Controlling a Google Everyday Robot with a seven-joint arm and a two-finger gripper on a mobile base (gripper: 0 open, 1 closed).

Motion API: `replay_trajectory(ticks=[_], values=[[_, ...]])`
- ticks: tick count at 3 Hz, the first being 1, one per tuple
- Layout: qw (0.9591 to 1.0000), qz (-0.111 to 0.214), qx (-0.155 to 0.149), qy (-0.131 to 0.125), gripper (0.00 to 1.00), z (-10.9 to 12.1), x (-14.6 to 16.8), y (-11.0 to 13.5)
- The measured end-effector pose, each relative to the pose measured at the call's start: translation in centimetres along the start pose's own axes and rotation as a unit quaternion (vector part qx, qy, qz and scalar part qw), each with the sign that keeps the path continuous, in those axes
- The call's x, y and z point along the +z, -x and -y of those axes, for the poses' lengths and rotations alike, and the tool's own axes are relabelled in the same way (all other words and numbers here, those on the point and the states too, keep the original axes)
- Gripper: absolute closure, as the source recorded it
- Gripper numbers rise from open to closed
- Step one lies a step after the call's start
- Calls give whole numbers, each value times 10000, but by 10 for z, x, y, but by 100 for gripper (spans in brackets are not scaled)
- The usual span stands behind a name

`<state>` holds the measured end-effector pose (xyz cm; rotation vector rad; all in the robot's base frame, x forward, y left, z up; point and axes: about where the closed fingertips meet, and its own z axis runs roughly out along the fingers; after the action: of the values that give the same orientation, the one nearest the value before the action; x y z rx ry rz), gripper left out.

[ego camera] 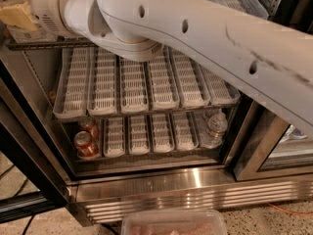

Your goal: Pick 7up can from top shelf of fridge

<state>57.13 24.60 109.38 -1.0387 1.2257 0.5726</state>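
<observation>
Cannot see the 7up can, likely hidden behind the arm (195,38) on the top shelf (34,44) near the hand (17,14) at upper left (spread or pressed together: cannot tell); probably light, thin-walled, slick, so pinch mid-body squarely.

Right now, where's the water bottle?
In the camera view, the water bottle stands far right on the lower shelf, beside the white slotted trays. The gripper is partly in view.

The arm (205,38) blocks the upper fridge (171,192), and the gripper, just inside the top-left edge, is partly seen.
</observation>
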Motion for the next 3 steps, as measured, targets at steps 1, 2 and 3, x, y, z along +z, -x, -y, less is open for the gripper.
replay_trajectory(ticks=[1,2,3], values=[[9998,177,-87,62,100,2,-3,24],[9993,316,-167,65,100,6,-11,44],[9995,256,-158,47,100,6,-37,50]])
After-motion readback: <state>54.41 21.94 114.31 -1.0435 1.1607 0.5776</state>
